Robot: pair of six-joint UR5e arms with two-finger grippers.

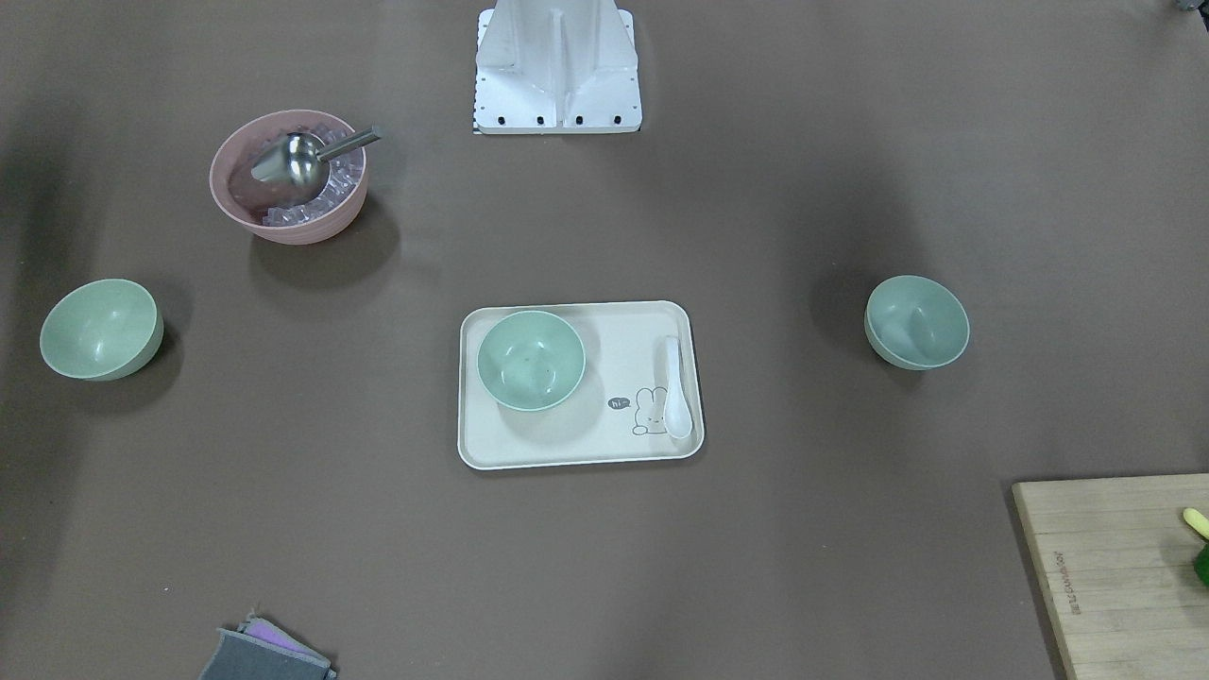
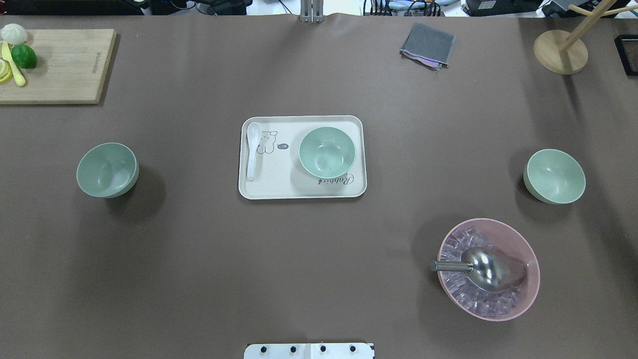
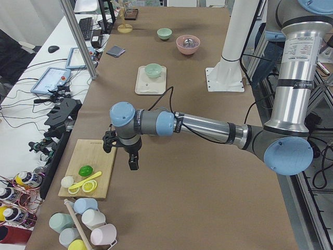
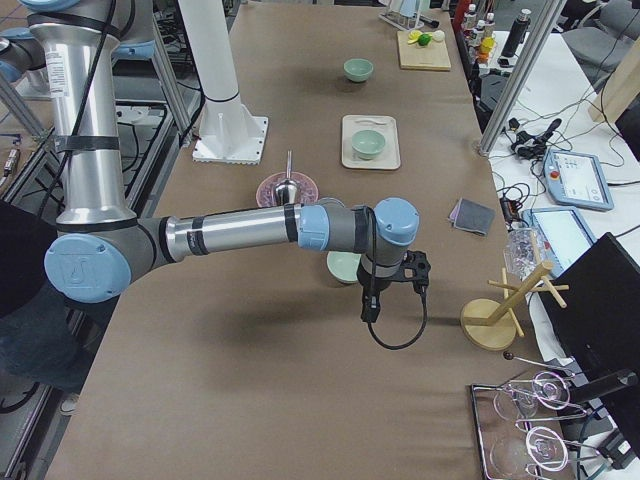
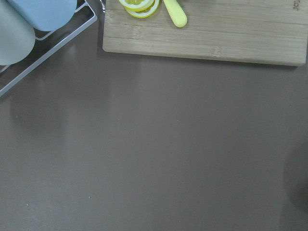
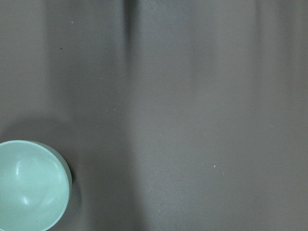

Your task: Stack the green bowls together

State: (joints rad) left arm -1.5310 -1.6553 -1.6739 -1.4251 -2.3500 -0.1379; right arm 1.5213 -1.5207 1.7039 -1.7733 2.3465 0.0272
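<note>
Three pale mint-green bowls stand upright and apart on the brown table. One [image 2: 107, 170] is on the robot's left, one [image 2: 327, 151] sits on the cream tray [image 2: 279, 189] in the middle, and one [image 2: 554, 176] is on the right. The right bowl also shows in the right wrist view [image 6: 31, 185] at the bottom left. My left gripper [image 3: 120, 153] hangs over the table near the cutting board, far from the bowls. My right gripper [image 4: 392, 285] hangs just beside the right bowl [image 4: 343, 267]. Both grippers are open.
A pink bowl [image 2: 523, 294] with ice and a metal scoop [image 2: 478, 268] stands near the right bowl. A white spoon [image 2: 252, 149] lies on the tray. A cutting board [image 2: 65, 65] with lemon and lime, a grey cloth [image 2: 427, 45] and a wooden stand [image 2: 560, 52] line the far edge.
</note>
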